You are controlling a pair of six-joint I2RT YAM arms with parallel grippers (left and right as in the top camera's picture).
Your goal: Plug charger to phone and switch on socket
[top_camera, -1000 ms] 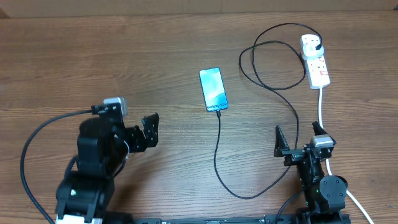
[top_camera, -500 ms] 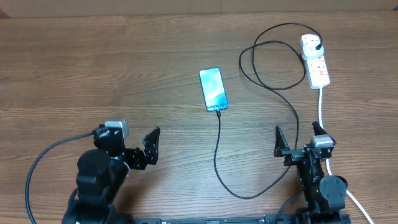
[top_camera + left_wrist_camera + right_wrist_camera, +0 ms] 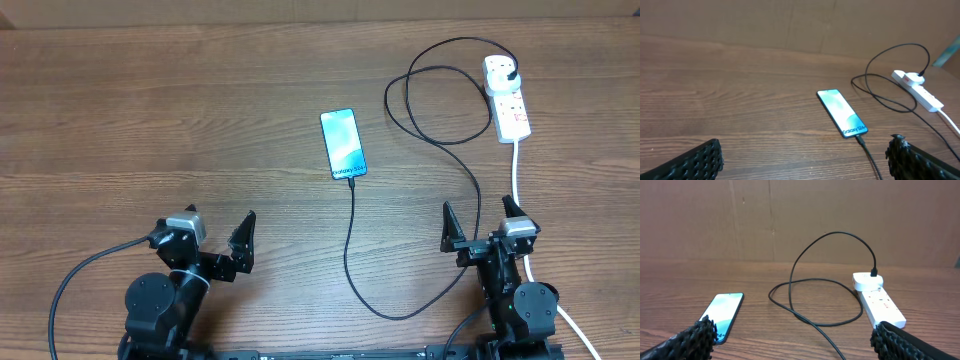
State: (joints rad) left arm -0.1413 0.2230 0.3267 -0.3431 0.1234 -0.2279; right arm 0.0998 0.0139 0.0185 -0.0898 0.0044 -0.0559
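Both pincers were spread as wide as they go and neither had hold of anything, neither touching a thing! The left gripper was raised at the near edge of the wooden table, its two ridged black fingers framing the bottom corners of its own wrist view with a phone and its cable in view between them. Over on the other side the right gripper stood the same way, jaws gaping, its textured pads well apart and closed on nothing. Writing to read: the phone lay face up, screen lit light blue-teal, with "Galaxy S24" in dark letters along its near end, clear in the left wrist view. The power strip showed red markings on its white body, too small to read. The phone lay out in the middle of the table, ahead of both grippers, to the right of the left one and to the left of the right one, well apart from each. The charger cable met the phone's near edge, ran toward the robot, swung round in a wide curve just left of the right gripper, then climbed away in loops to a white adapter seated at the strip's far end. The strip lay beyond the right gripper, its thick white lead running back past that gripper's right side. Whether the switch was on could not be told.
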